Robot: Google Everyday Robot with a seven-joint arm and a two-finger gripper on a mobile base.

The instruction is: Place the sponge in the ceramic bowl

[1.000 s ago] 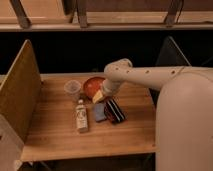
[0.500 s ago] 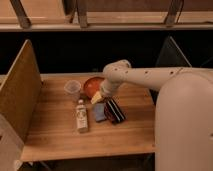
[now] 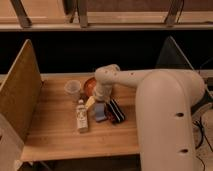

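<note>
While the arm (image 3: 125, 79) reaches in from the right over the wooden table (image 3: 50, 135), I see the gripper (image 3: 95, 102) poised just above the sponge (image 3: 100, 112), its jaws spread wide with nothing between them that I can make out. The sponge lies flat on the table just in front of the bowl (image 3: 88, 86), between a small bottle (image 3: 81, 118) and a dark striped object (image 3: 116, 111). A clear cup (image 3: 73, 89) stands left of the bowl.
</note>
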